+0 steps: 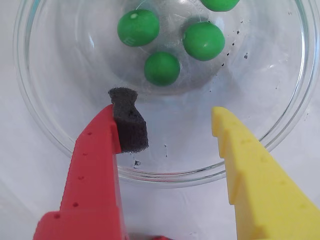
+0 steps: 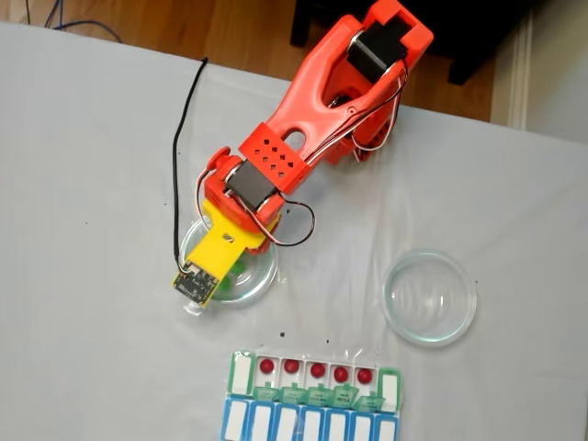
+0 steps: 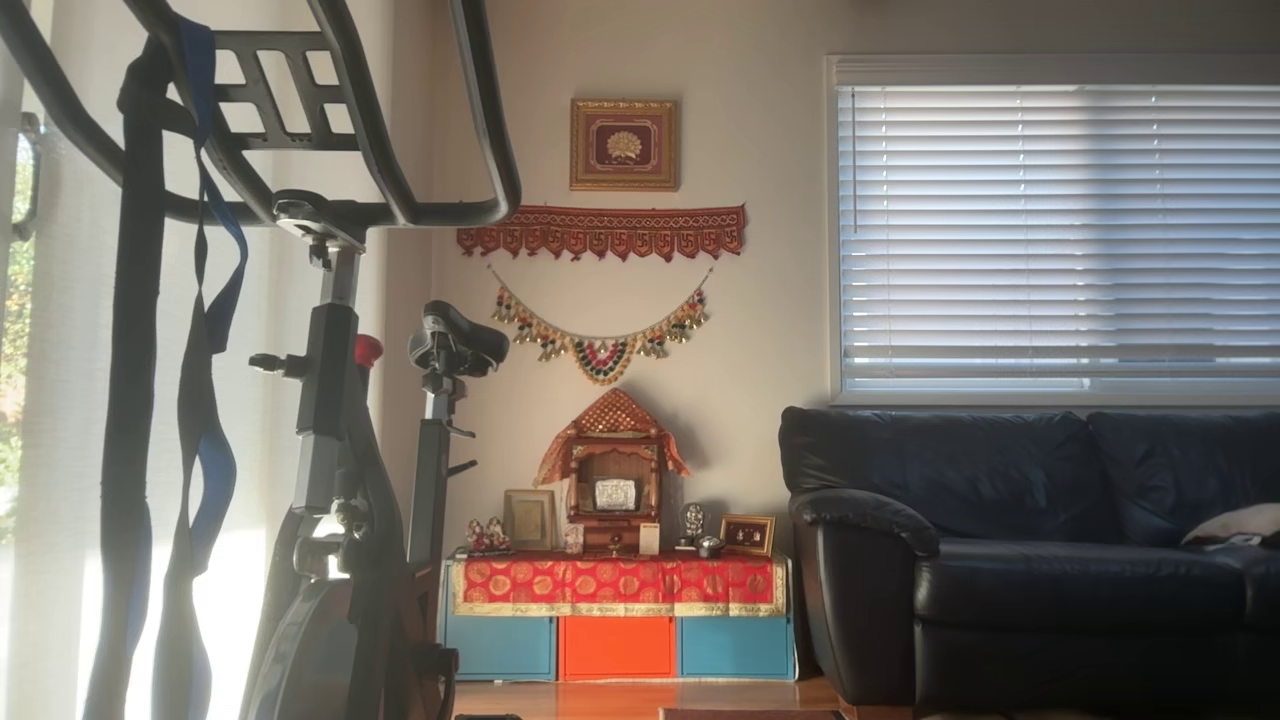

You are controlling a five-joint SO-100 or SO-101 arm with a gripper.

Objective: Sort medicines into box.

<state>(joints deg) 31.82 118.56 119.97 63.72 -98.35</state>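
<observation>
Now the hand (image 1: 172,122) hangs wide open and empty over a clear dish (image 1: 45,125) holding green medicines (image 1: 162,68) at upper centre; next, descend around one. Five red ones sit in the box (image 2: 241,372).

green ball (image 1: 220,4): cut off by top edge of the wrist view
dish (image 2: 266,276): mostly hidden under the arm in the fixed view
blue-lidded row (image 2: 308,427): cut by bottom edge
</observation>
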